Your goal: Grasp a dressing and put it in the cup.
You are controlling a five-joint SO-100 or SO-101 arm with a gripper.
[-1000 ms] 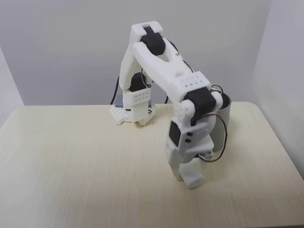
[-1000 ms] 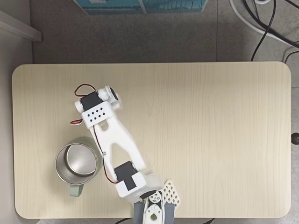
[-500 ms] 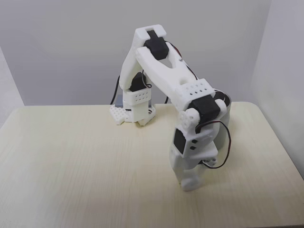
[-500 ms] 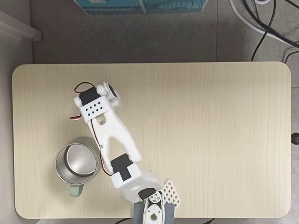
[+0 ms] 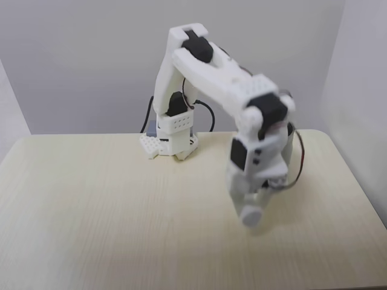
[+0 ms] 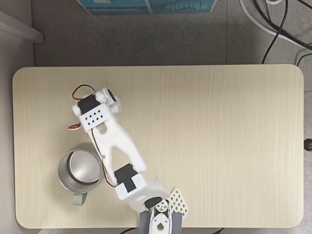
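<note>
No text, label, brand, number or sign can be read in either fixed view. The teal box (image 6: 146,6) at the top edge of the view from above carries white markings, but they are cut off and too small to make out.

The arm (image 5: 205,60) is built of white plastic links with black motor blocks at the joints, a perforated plate with rows of small holes near the wrist (image 6: 93,116), thin red and black wires looping alongside, and a white lattice base (image 6: 178,203).
</note>
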